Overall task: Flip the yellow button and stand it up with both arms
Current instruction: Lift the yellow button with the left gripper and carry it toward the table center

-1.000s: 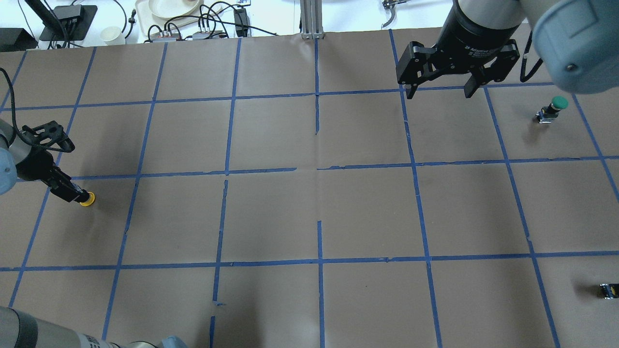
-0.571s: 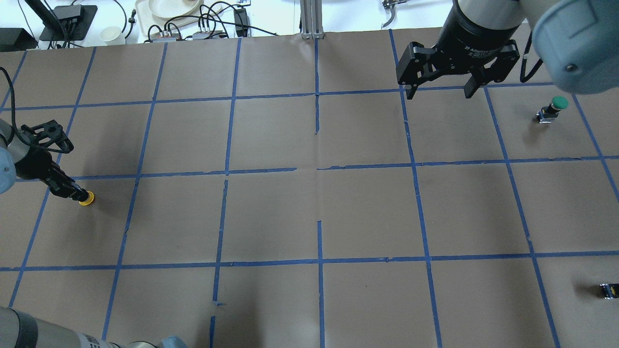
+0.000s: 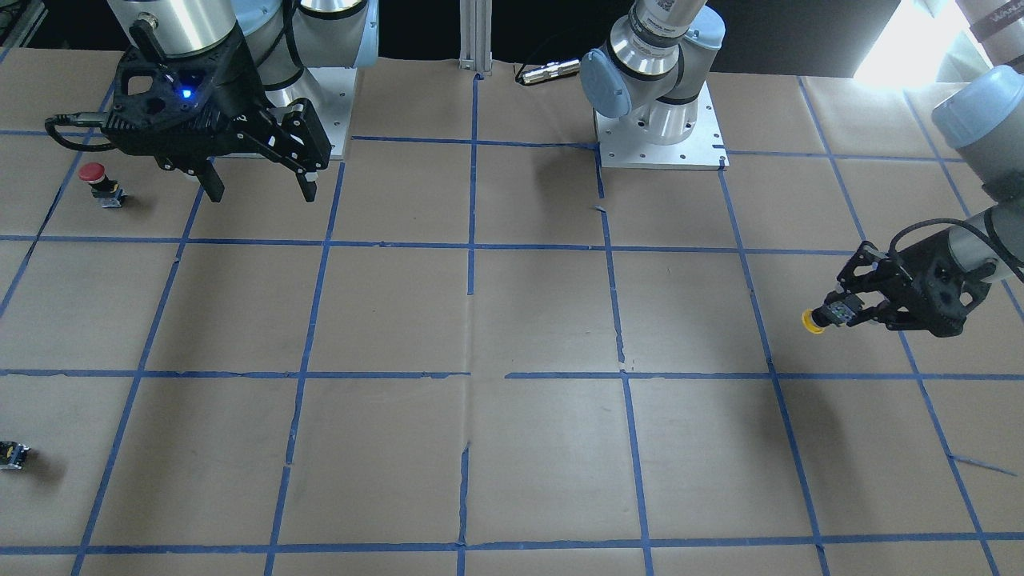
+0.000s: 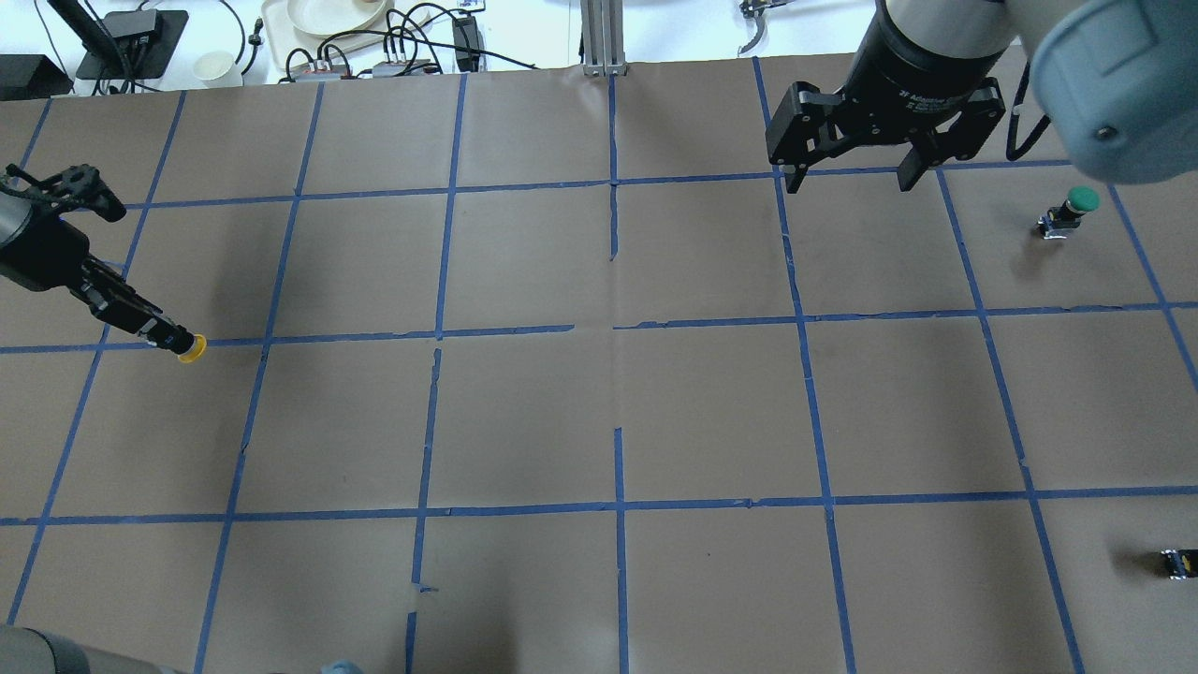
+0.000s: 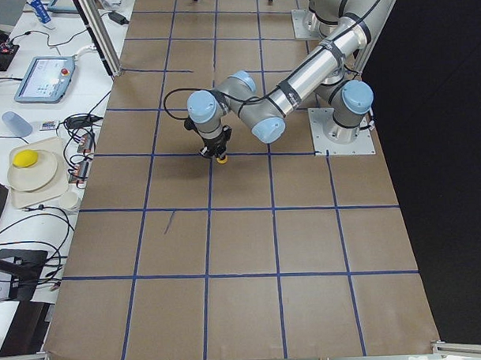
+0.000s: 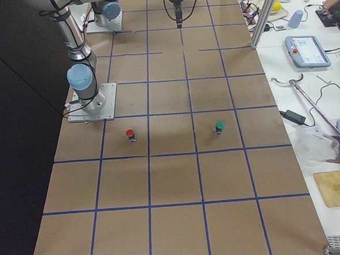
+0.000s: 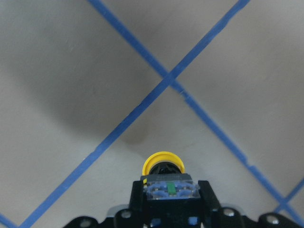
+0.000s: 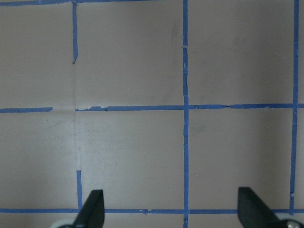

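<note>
My left gripper [image 4: 150, 325] is shut on the yellow button's [image 4: 191, 350] black-and-grey body at the table's left side. It holds the button off the paper, with the yellow cap pointing out past the fingertips and down. The front view shows the same grip [image 3: 846, 310], with the cap [image 3: 812, 322] sticking out. In the left wrist view the cap [image 7: 163, 163] sits beyond the body and short of a blue tape crossing. My right gripper [image 4: 847, 180] hangs open and empty over the far right of the table, and its fingertips [image 8: 92, 209] show wide apart.
A green-capped button [image 4: 1076, 206] stands at the far right. A red-capped button [image 3: 96, 178] stands near the right gripper. Its dark body shows at the near right edge. Brown paper with blue tape lines [image 4: 618, 323] covers the table.
My left gripper has lifted the yellow button and carried it farther from the robot and slightly toward the middle. The right arm has not moved.
</note>
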`<action>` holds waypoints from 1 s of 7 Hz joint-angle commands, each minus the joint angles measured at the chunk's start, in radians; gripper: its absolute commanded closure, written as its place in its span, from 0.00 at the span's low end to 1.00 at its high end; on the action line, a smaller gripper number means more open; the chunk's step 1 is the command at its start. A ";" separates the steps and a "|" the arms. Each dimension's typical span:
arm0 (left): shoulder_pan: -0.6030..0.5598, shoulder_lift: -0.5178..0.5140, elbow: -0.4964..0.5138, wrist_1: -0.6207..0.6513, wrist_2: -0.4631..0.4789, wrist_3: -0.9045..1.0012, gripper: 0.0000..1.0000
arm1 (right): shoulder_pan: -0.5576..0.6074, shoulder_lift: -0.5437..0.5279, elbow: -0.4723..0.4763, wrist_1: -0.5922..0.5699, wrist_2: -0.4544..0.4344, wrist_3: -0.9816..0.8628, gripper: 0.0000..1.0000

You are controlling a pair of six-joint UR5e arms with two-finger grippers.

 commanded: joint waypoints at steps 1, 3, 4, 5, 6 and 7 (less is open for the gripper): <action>-0.049 0.075 0.027 -0.293 -0.226 -0.188 0.82 | -0.016 0.006 -0.002 -0.002 0.000 -0.002 0.00; -0.121 0.124 0.019 -0.519 -0.484 -0.272 0.81 | -0.006 0.003 -0.002 -0.004 0.000 0.000 0.00; -0.156 0.129 0.012 -0.608 -0.617 -0.279 0.81 | -0.005 0.004 -0.002 -0.004 0.000 0.000 0.00; -0.191 0.129 0.001 -0.679 -0.722 -0.265 0.81 | -0.005 0.004 -0.003 -0.004 0.000 0.003 0.00; -0.239 0.131 -0.005 -0.742 -0.844 -0.253 0.81 | -0.005 0.004 -0.002 -0.004 0.000 0.003 0.00; -0.283 0.131 -0.013 -0.776 -0.923 -0.253 0.81 | -0.003 0.006 -0.002 -0.001 0.000 0.003 0.00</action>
